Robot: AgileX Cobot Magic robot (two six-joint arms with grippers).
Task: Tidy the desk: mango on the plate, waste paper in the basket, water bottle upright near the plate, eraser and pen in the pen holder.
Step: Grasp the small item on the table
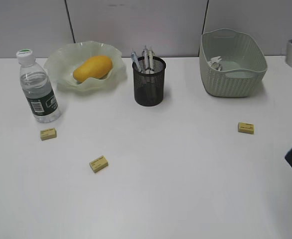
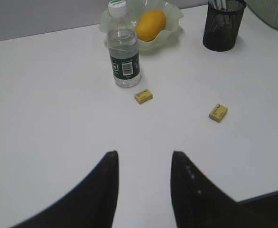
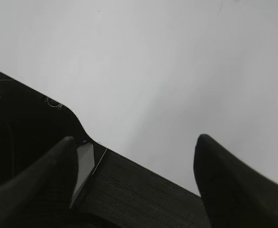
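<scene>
On the counter (image 1: 186, 199) we list: water bottle (image 1: 38, 87) upright beside plate (image 1: 61, 64) holding mango (image 1: 92, 67); three erasers (image 1: 99, 164) loose; pen holder (image 1: 149, 81) with pens; basket (image 1: 231, 62) with waste paper (image 1: 216, 62). Both end effectors (image 2: 143, 180) gape empty.

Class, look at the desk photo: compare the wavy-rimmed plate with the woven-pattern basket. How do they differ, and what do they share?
The plate is shallow with a ruffled, translucent rim; the basket is deep, opaque, with a woven-pattern wall. The plate holds the mango; the basket holds the waste paper. The plate sits left of the pen holder, the basket right. Both are pale green and stand along the desk's far edge.
</scene>
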